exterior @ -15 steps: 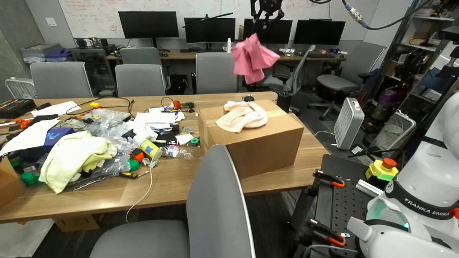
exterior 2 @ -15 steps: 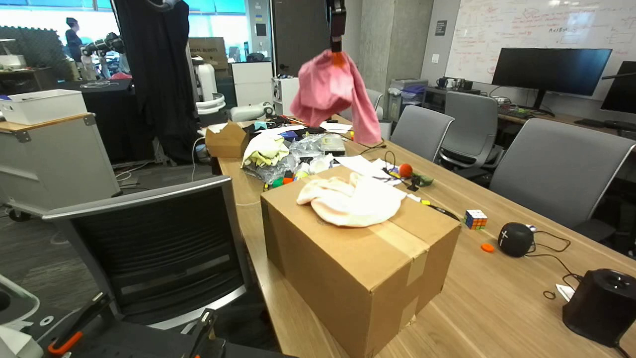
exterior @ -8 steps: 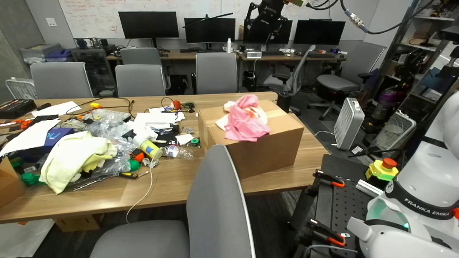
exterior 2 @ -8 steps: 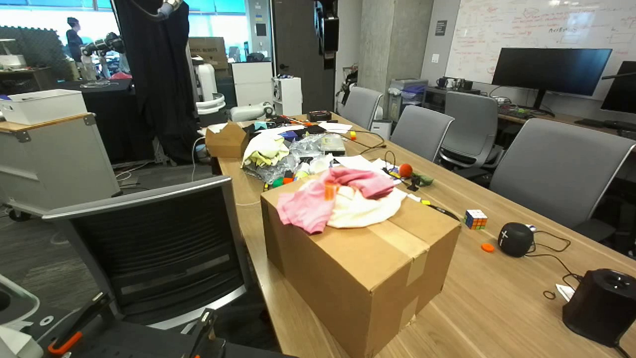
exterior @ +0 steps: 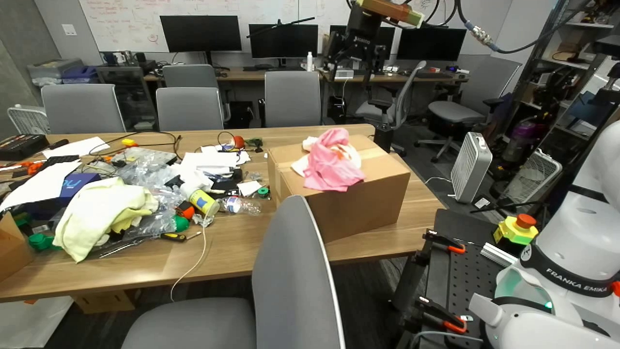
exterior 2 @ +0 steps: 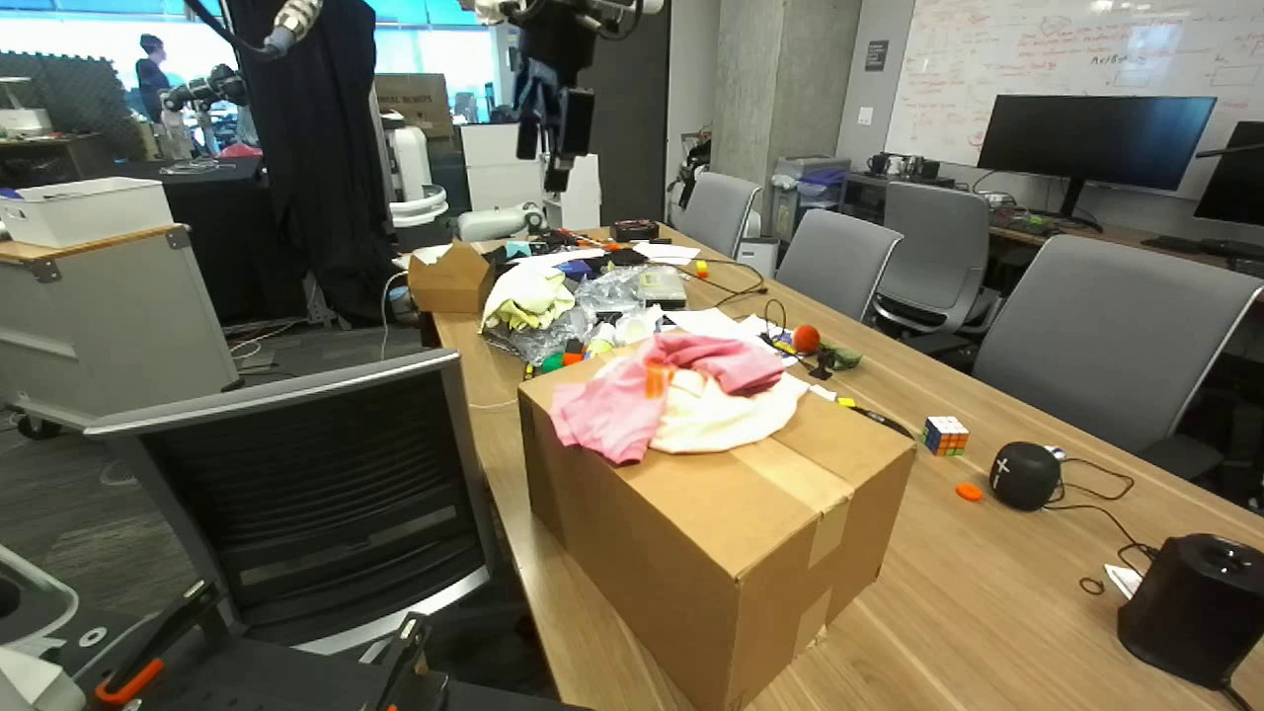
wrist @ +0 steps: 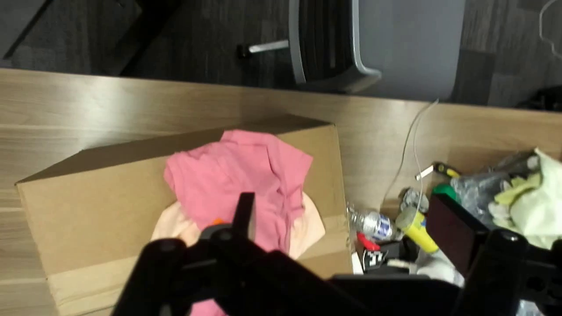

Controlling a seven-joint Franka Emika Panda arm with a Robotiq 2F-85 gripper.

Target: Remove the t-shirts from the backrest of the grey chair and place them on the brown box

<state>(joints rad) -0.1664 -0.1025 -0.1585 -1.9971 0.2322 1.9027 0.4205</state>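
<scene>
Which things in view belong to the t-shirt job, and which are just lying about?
Job:
- pink t-shirt
- pale t-shirt, partly under it
- brown box, beneath both
- grey chair, probably the one nearest the box
- open fingers

Lying about:
- plastic bottle
- screwdriver
- Rubik's cube

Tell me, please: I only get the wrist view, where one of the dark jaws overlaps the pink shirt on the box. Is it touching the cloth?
Observer: No. In both exterior views the open jaws hang above the pink shirt, apart from it.

Visitor: Oh! And what's on the table beyond my picture?

Observer: In an exterior view, a coloured puzzle cube sits on the wooden table.

Visitor: Lovely. Is there anything interesting next to the machine itself?

Observer: Yes, in an exterior view: a red button on a yellow housing, close to the white arm.
</scene>
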